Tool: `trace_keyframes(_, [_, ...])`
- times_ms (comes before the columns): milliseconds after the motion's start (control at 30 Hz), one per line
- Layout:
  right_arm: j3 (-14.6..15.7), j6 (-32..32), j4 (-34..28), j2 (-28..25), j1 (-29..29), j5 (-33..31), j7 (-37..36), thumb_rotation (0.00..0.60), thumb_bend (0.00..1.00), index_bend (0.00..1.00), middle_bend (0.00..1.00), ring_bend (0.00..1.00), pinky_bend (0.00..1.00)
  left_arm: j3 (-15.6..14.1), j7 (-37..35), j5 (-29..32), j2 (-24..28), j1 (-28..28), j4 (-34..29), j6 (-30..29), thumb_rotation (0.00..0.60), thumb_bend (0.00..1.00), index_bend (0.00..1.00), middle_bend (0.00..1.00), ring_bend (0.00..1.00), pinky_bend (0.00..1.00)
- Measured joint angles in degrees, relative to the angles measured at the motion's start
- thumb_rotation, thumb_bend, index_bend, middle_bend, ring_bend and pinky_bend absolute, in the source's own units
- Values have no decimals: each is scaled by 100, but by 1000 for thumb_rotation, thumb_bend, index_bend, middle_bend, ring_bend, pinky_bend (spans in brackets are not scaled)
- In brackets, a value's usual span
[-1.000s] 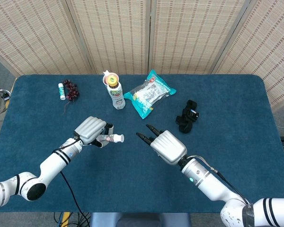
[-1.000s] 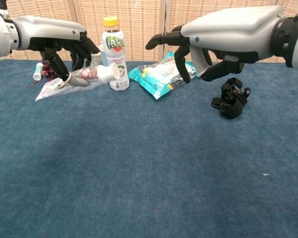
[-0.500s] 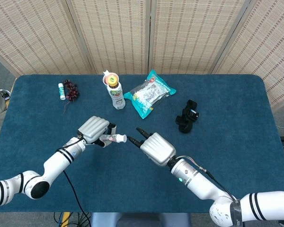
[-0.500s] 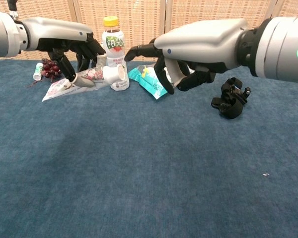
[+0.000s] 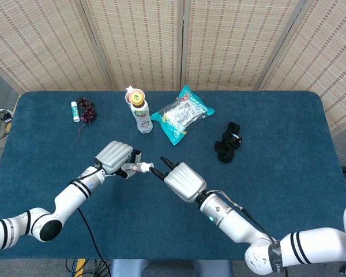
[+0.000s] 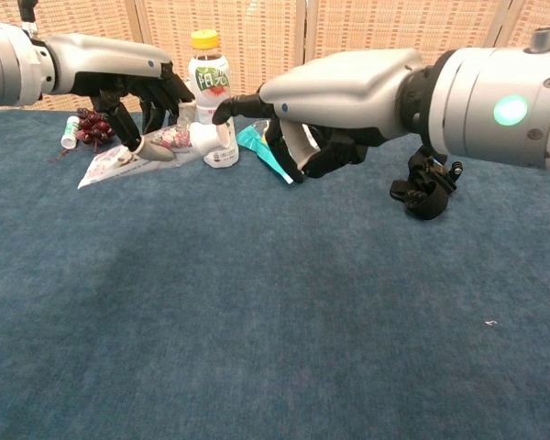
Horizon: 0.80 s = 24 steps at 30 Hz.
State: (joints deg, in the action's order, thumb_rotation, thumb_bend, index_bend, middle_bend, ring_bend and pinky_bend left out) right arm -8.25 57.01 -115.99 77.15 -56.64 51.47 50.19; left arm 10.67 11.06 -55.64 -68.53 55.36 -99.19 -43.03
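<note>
Left hand (image 5: 114,157) holds a small white bottle (image 5: 135,168) above the blue bench (image 5: 277,173), fingers (image 6: 151,96) curled around it, white cap end pointing right. Right hand (image 5: 181,181) sits just beside it — fingers (image 5: 157,172) spread, holding nothing, fingertips at the cap. Behind them stand a yellow-capped drink bottle (image 5: 140,117) and a teal snack bag (image 5: 181,113) — a black strap (image 5: 228,142) lies farther right.

backdrop: woven folding screen (image 5: 161,40) | furniture: table (image 5: 288,173), blue cloth | light: even
</note>
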Motion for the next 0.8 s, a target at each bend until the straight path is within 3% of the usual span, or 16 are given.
trace_keyframes(800, [126, 139, 213, 221, -434, -576, 41, 600, 1000, 19, 594, 430, 503, -79, 143, 13, -36, 42, -2, -143, 600, 450, 600, 668, 550, 395])
